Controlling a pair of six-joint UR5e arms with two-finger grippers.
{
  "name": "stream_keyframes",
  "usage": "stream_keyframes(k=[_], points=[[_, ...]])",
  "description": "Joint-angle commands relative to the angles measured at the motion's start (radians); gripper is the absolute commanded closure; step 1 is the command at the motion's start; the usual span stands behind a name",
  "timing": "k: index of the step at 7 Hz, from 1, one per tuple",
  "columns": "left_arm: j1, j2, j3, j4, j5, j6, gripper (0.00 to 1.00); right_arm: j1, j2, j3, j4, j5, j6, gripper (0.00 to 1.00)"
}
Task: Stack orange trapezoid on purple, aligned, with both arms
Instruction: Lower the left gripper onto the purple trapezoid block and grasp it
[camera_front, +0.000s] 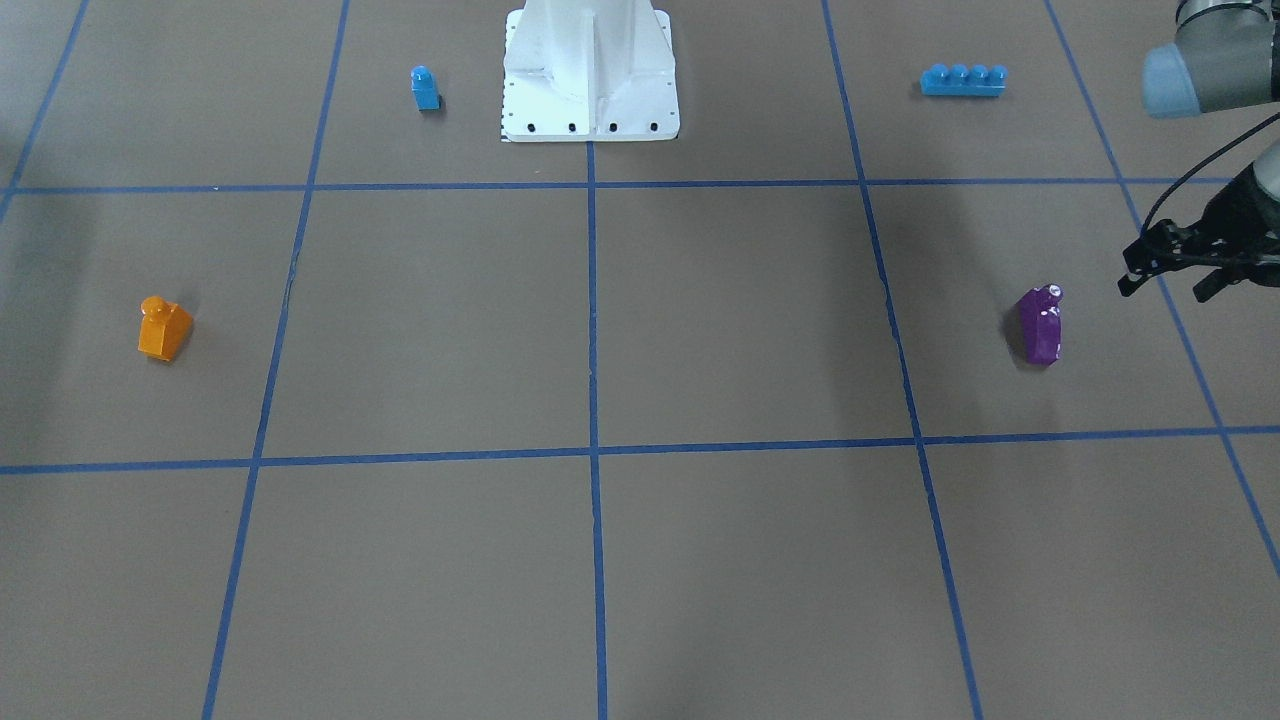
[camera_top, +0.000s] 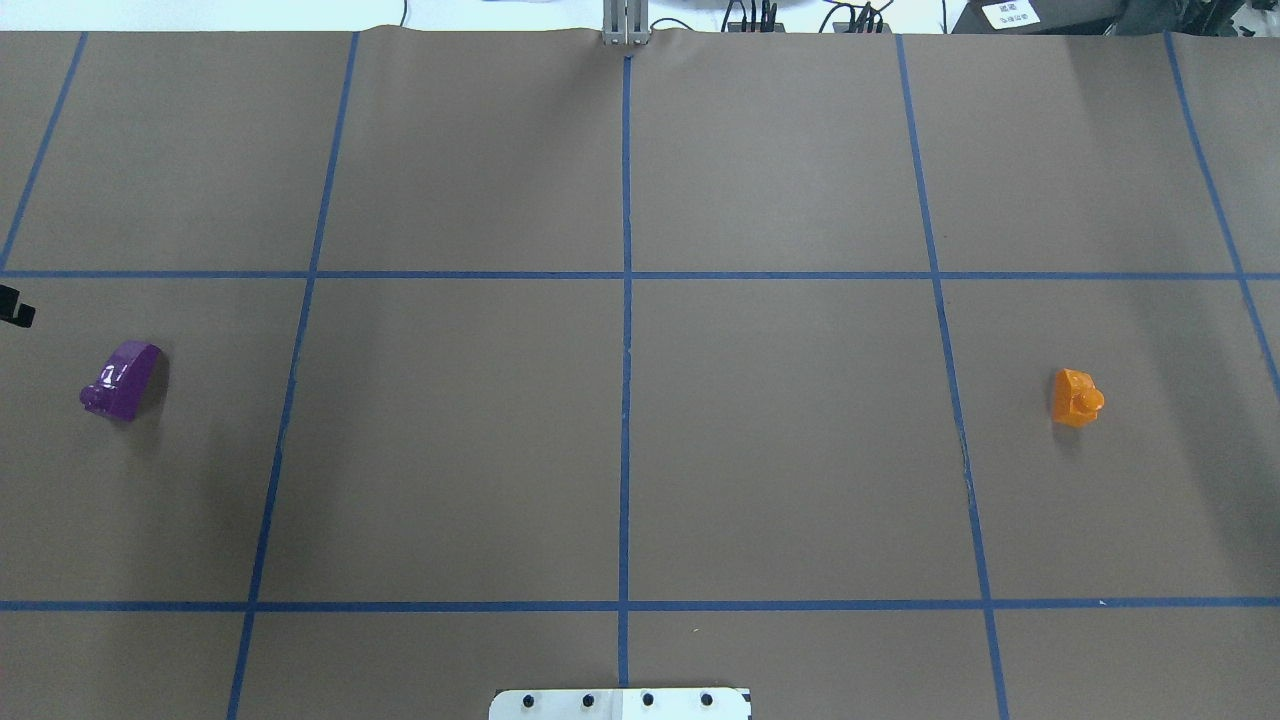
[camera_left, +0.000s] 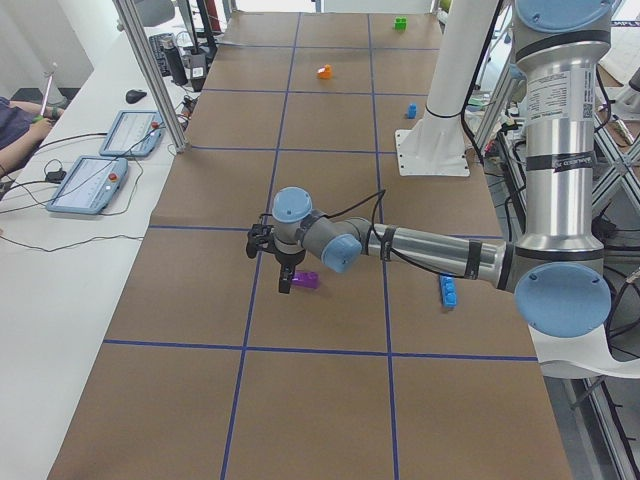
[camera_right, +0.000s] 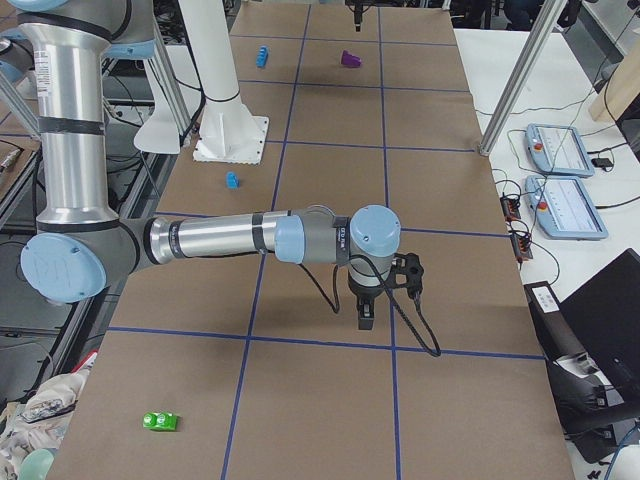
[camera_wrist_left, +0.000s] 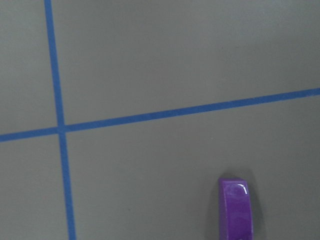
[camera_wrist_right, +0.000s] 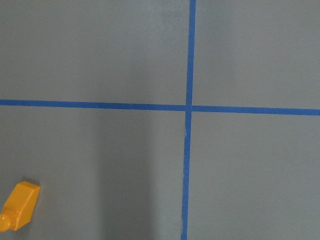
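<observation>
The orange trapezoid (camera_front: 163, 328) lies on the brown table, stud up, alone at the robot's right side; it also shows in the overhead view (camera_top: 1076, 397) and low left in the right wrist view (camera_wrist_right: 19, 206). The purple brick (camera_front: 1040, 325) lies at the robot's left side, seen too from overhead (camera_top: 122, 380) and in the left wrist view (camera_wrist_left: 236, 210). My left gripper (camera_front: 1167, 288) is open and empty, hovering just beside the purple brick on its outer side. My right gripper (camera_right: 385, 292) shows only from the right side; it is empty, but I cannot tell whether it is open or closed.
A blue single-stud brick (camera_front: 425, 88) and a long blue four-stud brick (camera_front: 963, 80) lie on either side of the white robot base (camera_front: 590, 90). A green brick (camera_right: 160, 421) lies near the table's right end. Blue tape lines grid the table.
</observation>
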Motion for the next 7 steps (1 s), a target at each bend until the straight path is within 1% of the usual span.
stream_keyframes(k=[1,2,4,5,6,7], points=[[0.150,0.016,0.035,-0.105,0.119,-0.141,0.00,-0.002,0.003,0.003,0.000,0.008,0.006,0.00],[0.181,0.013,0.072,-0.167,0.124,-0.176,0.00,-0.002,0.003,0.003,-0.002,0.013,0.015,0.00],[0.247,0.003,0.095,-0.189,0.126,-0.204,0.00,-0.002,0.003,0.005,0.000,0.008,0.012,0.00],[0.264,-0.005,0.098,-0.186,0.127,-0.207,0.10,-0.002,0.003,0.006,0.000,0.008,0.012,0.00],[0.265,-0.005,0.104,-0.181,0.127,-0.204,0.65,-0.003,0.003,0.006,0.000,0.008,0.014,0.00],[0.265,-0.002,0.101,-0.179,0.123,-0.202,1.00,-0.002,0.006,0.006,0.000,0.008,0.014,0.00]])
